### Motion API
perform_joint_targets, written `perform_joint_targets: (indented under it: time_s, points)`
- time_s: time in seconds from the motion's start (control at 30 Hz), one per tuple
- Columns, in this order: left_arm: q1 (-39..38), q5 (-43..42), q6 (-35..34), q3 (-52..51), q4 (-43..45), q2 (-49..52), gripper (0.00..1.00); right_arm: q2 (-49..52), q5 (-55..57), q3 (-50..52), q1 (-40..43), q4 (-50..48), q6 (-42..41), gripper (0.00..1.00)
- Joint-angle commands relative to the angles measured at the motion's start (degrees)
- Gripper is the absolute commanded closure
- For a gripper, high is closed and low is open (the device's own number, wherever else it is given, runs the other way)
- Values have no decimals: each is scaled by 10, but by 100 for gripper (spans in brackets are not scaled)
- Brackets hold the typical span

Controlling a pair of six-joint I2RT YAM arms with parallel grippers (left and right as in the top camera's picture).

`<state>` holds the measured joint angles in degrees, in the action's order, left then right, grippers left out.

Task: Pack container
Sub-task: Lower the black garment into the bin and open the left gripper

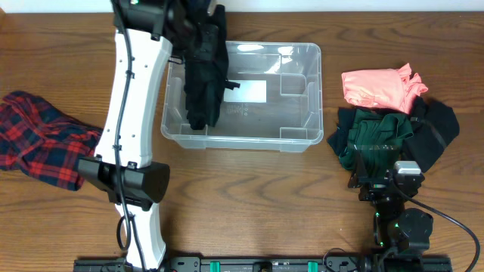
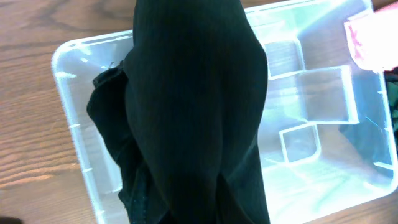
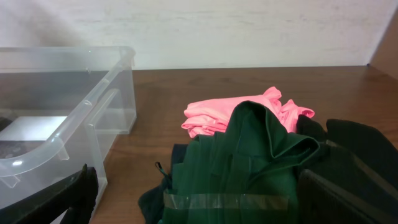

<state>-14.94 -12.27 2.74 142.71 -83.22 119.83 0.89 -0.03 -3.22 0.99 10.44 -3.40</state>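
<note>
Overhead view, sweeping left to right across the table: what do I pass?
Red plaid cloth → white left arm → clear container, with a black garment hanging over its left end → heap of pink, green and black clothes.

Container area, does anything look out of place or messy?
Nothing looks spilled or damaged. The black garment hangs bunched over the container's left half, not yet laid flat; the clothes pile on the right is loose and unfolded.

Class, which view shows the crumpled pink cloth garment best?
Overhead: the crumpled pink cloth garment lies fully visible. Right wrist shows it partly behind the dark green garment; left wrist catches only a blurred edge.
</note>
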Motion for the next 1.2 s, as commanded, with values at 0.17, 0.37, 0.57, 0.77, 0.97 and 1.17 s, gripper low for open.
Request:
perform_joint_targets:
  time_s: [0.17,0.37,0.57,0.77,0.97,1.17]
  points:
    - [-45,-2,-26,-51,41,1,94,-2,4,2,4,0,-2,1]
    - [-71,-17,-44,-120,102,1,94,-2,4,2,4,0,-2,1]
    - [-94,-25,-71,-188,164,1,94,-2,4,2,4,0,-2,1]
    - [-119,-28,-79,-255,240,1,94,-2,4,2,4,0,-2,1]
    - [-138,-28,-107,-299,292,1,94,-2,4,2,4,0,-2,1]
    - [-157,-28,-110,-338,330,1,94,-2,4,2,4,0,-2,1]
